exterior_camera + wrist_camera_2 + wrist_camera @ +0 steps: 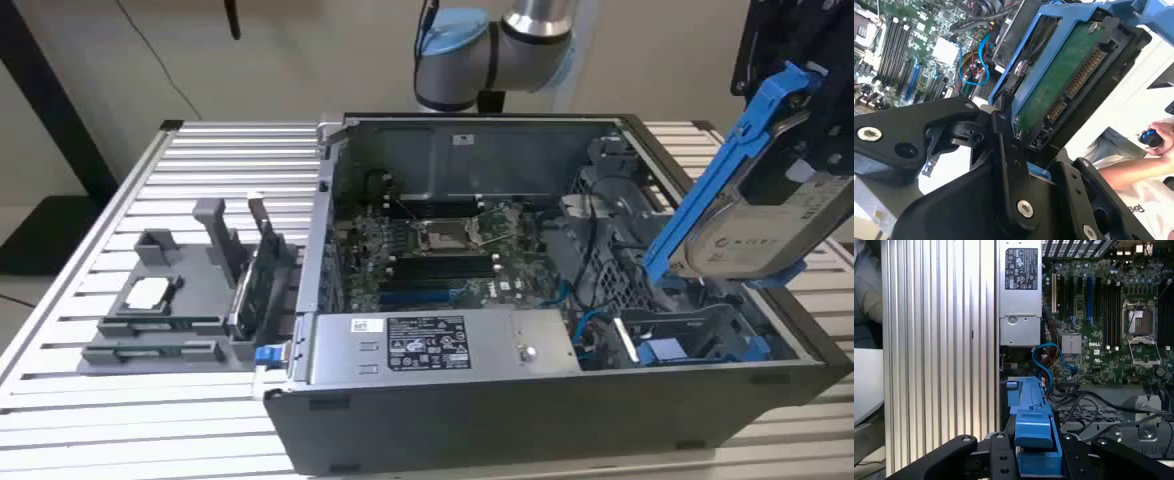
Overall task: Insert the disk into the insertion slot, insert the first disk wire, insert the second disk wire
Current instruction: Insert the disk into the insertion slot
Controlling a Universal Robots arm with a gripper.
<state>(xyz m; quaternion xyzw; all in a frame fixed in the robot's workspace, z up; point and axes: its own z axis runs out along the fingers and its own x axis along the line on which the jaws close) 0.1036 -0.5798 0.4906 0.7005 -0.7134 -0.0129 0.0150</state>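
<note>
At the exterior view's left, a grey fixture [160,300] holding a few small parts sits on the slatted table [80,400], just beside the open computer case [534,420]. Inside the case, along its near wall, lies the power supply [427,345] (the grey box with the white sticker). Beyond it the motherboard [447,250] lies flat on the case floor. A blue cable [1046,360] loops up between the power supply and the board.

Farther toward the exterior view's right, in the near right corner of the case, is the insertion slot [707,325] — dark metal walls with blue rails. Nothing fills it.

The disk [754,220] hangs in the air above and to the right of the slot, apart from it. It is tilted steeply, with its labelled face toward the camera and its blue carrier running up along the left edge. In the second wrist view its green circuit side and connector row show, with a hand [1160,137] in the background, off the table.

The gripper [1035,450] holds the disk — in both wrist views its black fingers [1004,145] are closed narrowly against the blue carrier on either side.
</note>
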